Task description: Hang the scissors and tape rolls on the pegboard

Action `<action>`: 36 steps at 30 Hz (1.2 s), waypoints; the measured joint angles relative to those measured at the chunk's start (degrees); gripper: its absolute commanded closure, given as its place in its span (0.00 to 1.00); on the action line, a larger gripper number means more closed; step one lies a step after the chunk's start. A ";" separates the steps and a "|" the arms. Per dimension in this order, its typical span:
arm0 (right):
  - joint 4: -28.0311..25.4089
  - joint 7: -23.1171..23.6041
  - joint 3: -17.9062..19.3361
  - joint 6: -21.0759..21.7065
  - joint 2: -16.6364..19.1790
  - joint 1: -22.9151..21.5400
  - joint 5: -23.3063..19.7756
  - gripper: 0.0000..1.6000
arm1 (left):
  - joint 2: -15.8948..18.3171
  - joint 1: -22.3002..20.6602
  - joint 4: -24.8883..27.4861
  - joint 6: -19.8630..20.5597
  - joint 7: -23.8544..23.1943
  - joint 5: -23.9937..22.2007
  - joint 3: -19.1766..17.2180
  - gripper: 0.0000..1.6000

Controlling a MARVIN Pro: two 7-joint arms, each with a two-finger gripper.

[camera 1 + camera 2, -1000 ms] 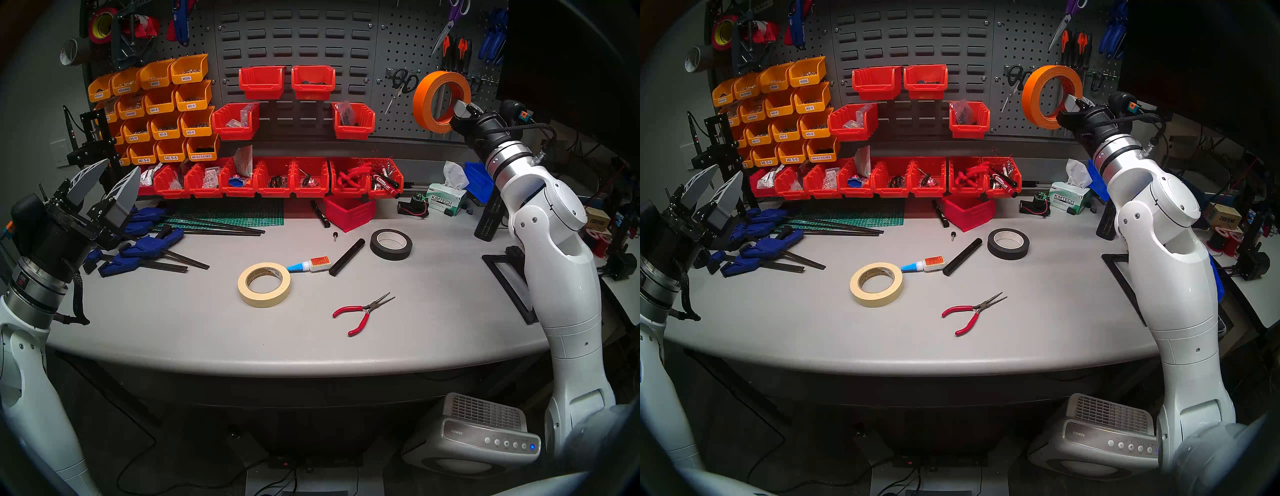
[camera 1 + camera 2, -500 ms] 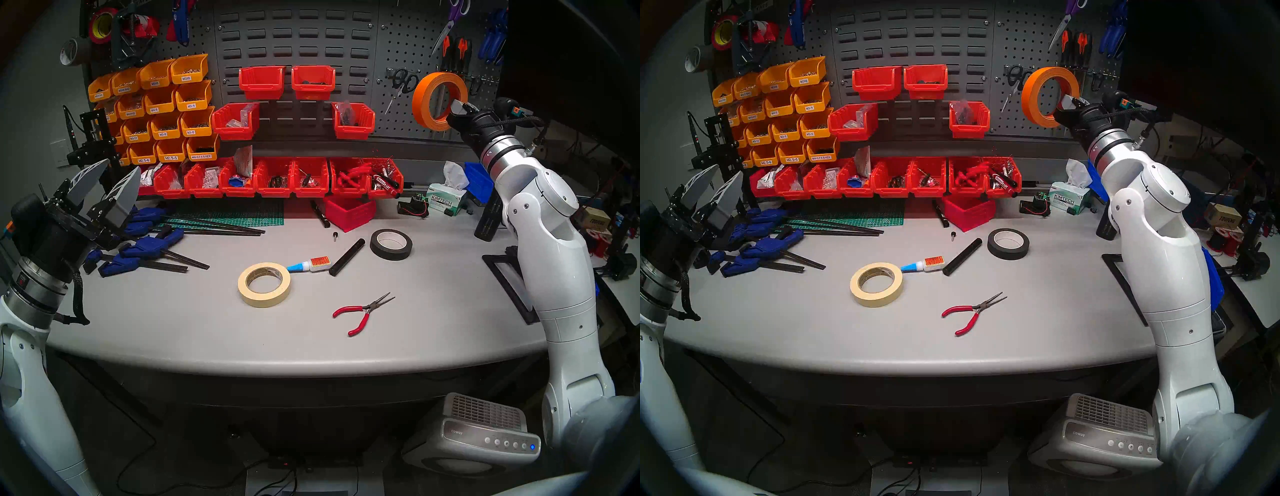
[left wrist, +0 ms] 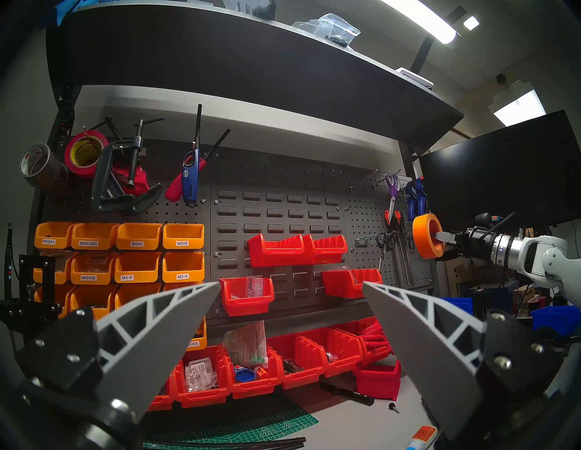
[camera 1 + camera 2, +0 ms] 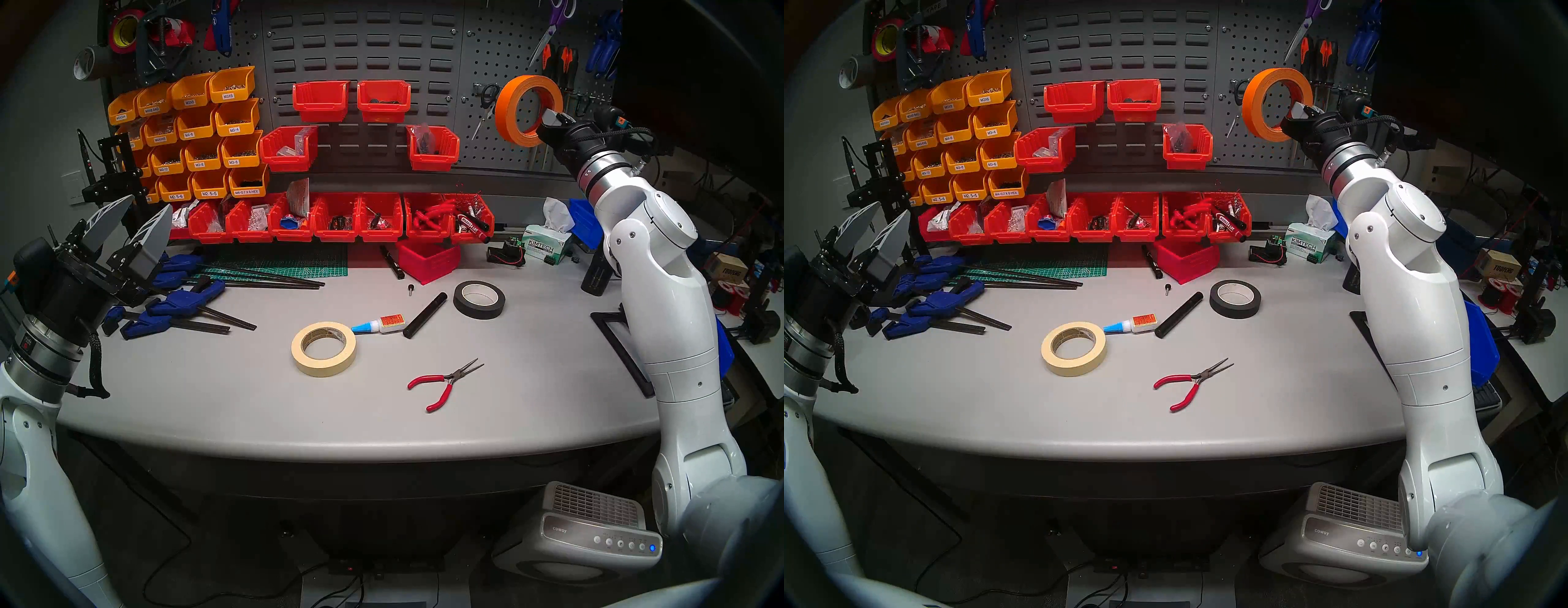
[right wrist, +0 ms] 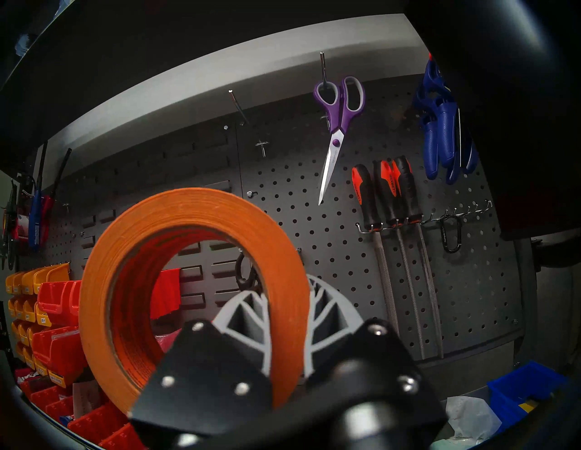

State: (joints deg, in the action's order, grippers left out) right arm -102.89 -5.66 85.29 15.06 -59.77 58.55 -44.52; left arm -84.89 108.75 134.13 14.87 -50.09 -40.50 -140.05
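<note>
The right pincer (image 4: 551, 121) was clamped on the wall of the orange tape roll (image 4: 507, 114), one finger inside the ring and one outside, holding the roll upright and clear of the table (image 4: 212, 403), its open centre facing the pegboard (image 4: 500, 51). In the left wrist view the roll hung just in front of the board's right section, beside the hook rail; whether it touched any hook could not be told. The black-handled scissors (image 4: 488, 95) hung on a hook at the roll's left edge, partly covered by it in the head views — little free room lay between the two. Above the roll, the purple scissors (image 5: 338, 125) and three orange-and-black files (image 5: 390, 194) occupied the upper board, with the files' handles reaching down to the roll's upper right edge in the head views.

The cream tape roll (image 4: 323, 349) lay flat near the middle of the table, its rim just touching the tip of a glue bottle (image 4: 379, 325). Open table surface surrounded it on the front and left sides. A black tape roll (image 4: 479, 300) lay well apart to the right, and red-handled pliers (image 4: 443, 382) lay nearer the table's front edge.

The left pincer (image 4: 127, 225) stood wide open and empty above the table's left end — over a pile of blue clamps (image 4: 178, 297).
</note>
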 measured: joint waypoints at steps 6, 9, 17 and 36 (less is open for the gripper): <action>1.07 0.00 -0.30 0.20 -1.02 -1.90 0.70 1.00 | 0.00 0.00 0.00 0.00 -0.01 0.01 0.00 0.00; 1.80 0.00 -0.56 0.32 -1.62 -3.08 1.26 1.00 | 0.00 0.00 0.00 0.00 -0.01 0.01 0.00 0.00; 4.31 -0.14 -1.39 0.66 -3.21 -5.93 3.14 1.00 | 0.01 0.00 -0.01 0.00 -0.02 0.01 0.00 0.00; 11.77 -0.44 -2.88 1.39 -6.71 -12.08 8.02 1.00 | 0.00 -0.01 0.02 0.00 -0.03 0.01 0.00 0.00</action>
State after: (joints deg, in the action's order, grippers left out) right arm -91.12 -6.10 82.41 16.45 -66.48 46.46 -36.50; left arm -84.88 108.74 134.15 14.87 -50.12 -40.48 -140.05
